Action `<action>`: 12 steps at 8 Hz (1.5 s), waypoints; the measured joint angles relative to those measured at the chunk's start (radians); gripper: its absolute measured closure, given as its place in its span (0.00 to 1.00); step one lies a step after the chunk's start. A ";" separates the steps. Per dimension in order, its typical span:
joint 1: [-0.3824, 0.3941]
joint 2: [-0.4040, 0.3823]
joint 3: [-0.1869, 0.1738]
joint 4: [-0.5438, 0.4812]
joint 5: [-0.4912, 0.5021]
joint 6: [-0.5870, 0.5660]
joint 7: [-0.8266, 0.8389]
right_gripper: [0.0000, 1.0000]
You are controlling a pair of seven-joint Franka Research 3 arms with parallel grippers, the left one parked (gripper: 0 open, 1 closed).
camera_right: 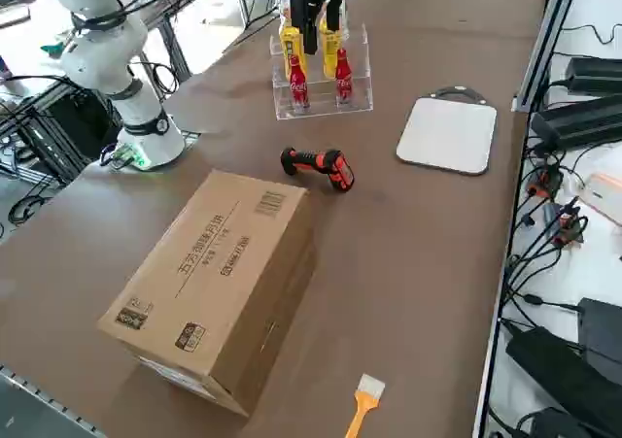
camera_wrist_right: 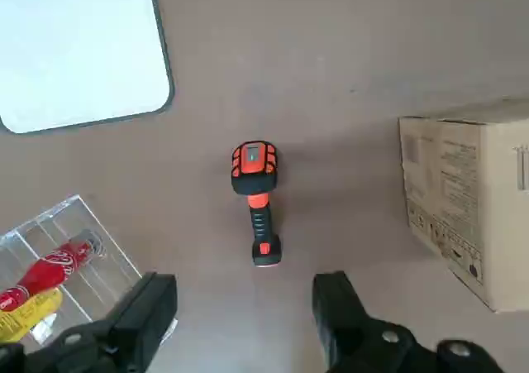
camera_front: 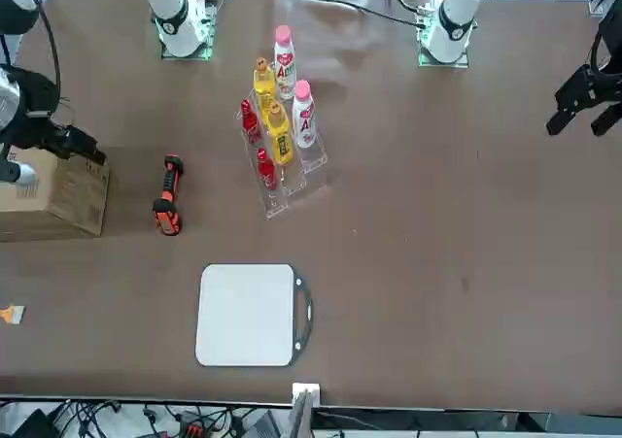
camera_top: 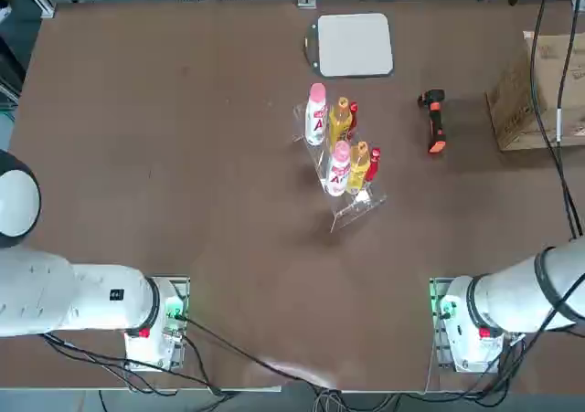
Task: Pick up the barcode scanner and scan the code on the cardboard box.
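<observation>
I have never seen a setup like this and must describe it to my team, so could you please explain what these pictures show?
This is a pair of robot arms at one table; the right one does the work. One picture looks straight down, one faces the robot from across the table, one looks down from its right side, and one comes from the right arm's wrist. On the brown table lie a scanner, a box, a white board, a brush and a clear rack of bottles. The right claw is open, above the table, and holds nothing. The scanner, meant for reading the box's code, lies between rack and box.
</observation>
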 joint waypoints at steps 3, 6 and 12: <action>-0.001 0.000 -0.001 0.000 -0.001 0.000 0.000 0.00; 0.000 0.022 -0.001 -0.001 -0.010 -0.002 0.000 0.00; 0.055 0.059 0.004 -0.427 -0.010 0.562 0.002 0.00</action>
